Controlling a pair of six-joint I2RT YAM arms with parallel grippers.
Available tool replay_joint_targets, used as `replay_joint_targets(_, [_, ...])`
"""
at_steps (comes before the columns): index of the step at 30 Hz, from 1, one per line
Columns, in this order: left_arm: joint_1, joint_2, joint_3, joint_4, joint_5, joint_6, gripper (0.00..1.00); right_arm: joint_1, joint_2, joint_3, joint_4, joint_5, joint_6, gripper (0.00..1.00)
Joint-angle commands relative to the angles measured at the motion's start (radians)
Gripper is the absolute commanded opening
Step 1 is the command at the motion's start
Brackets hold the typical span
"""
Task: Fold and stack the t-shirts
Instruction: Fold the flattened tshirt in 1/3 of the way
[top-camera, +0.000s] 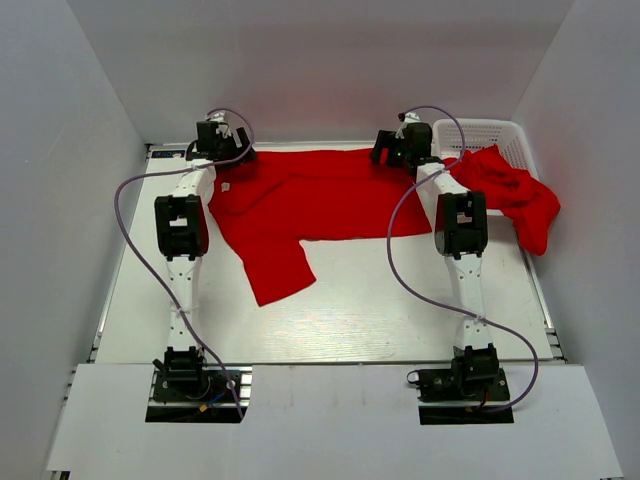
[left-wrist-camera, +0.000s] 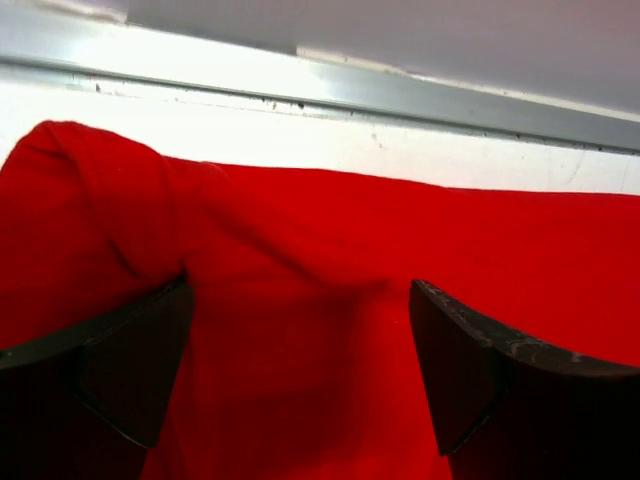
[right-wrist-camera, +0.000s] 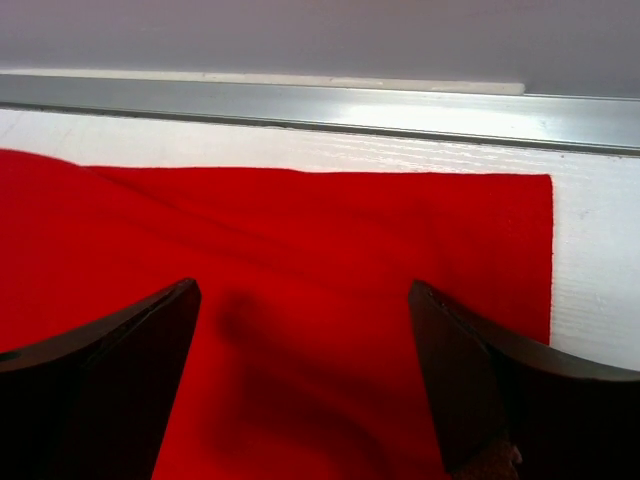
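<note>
A red t-shirt (top-camera: 310, 200) lies spread across the far half of the table, one sleeve (top-camera: 278, 268) reaching toward the near side. My left gripper (top-camera: 228, 146) is open over its far left corner; the cloth (left-wrist-camera: 300, 300) shows between the spread fingers (left-wrist-camera: 130, 360), with a raised fold at the left. My right gripper (top-camera: 395, 152) is open over the far right corner; the flat cloth (right-wrist-camera: 300, 250) shows between the fingers and its right edge beyond the right finger. More red t-shirts (top-camera: 510, 195) spill out of the basket at the right.
A white lattice basket (top-camera: 480, 135) stands at the far right corner. A metal rail (right-wrist-camera: 320, 105) runs along the table's far edge, just beyond both grippers. White walls enclose the table on three sides.
</note>
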Motion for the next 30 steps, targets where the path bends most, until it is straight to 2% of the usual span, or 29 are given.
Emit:
replay_joint_targets(1, [0.012,0.059,0.051,-0.05,0.036,0.041,0.99,-0.007,0.007,0.036,0.051,-0.053,0.015,0.9])
replay_joint_targets(9, [0.012,-0.115,0.06,-0.047,0.014,0.069,0.99,0.007,-0.134,-0.008,0.044,-0.039,-0.017,0.9])
replay_joint_targets(12, [0.012,-0.227,0.028,-0.11,0.005,0.078,0.99,0.021,-0.257,-0.092,0.013,0.005,-0.035,0.9])
replay_joint_targets(14, [0.012,-0.284,-0.001,-0.22,-0.056,0.09,0.99,0.035,-0.302,-0.135,-0.036,0.044,-0.052,0.9])
replay_joint_targets(15, [-0.002,-0.315,-0.019,-0.257,-0.094,0.09,0.99,0.039,-0.37,-0.207,-0.077,0.062,-0.057,0.9])
replay_joint_targets(16, [-0.014,-0.385,-0.083,-0.31,-0.14,0.09,0.99,0.045,-0.391,-0.23,-0.111,0.12,-0.058,0.9])
replay_joint_targets(18, [-0.025,-0.465,-0.194,-0.32,-0.126,0.09,0.99,0.064,-0.464,-0.304,-0.177,0.163,-0.06,0.9])
replay_joint_targets(19, [-0.025,-0.511,-0.326,-0.329,-0.125,0.072,0.99,0.073,-0.48,-0.318,-0.233,0.227,-0.062,0.9])
replay_joint_targets(20, [-0.035,-0.604,-0.396,-0.329,-0.148,0.052,0.99,0.084,-0.509,-0.332,-0.304,0.248,-0.052,0.9])
replay_joint_targets(22, [-0.064,-0.689,-0.576,-0.384,-0.24,-0.035,0.99,0.102,-0.558,-0.425,-0.39,0.327,-0.031,0.9])
replay_joint_targets(23, [-0.075,-0.777,-0.643,-0.384,-0.271,-0.066,0.99,0.111,-0.601,-0.498,-0.396,0.352,0.013,0.9])
replay_joint_targets(24, [-0.087,-0.819,-0.773,-0.384,-0.271,-0.091,0.99,0.122,-0.642,-0.576,-0.397,0.402,0.024,0.9])
replay_joint_targets(26, [-0.129,-0.919,-0.93,-0.351,-0.218,-0.111,0.99,0.128,-0.705,-0.676,-0.383,0.461,0.061,0.9])
replay_joint_targets(30, [-0.227,-0.987,-1.096,-0.387,-0.202,-0.161,0.99,0.141,-0.803,-0.812,-0.384,0.515,0.109,0.9])
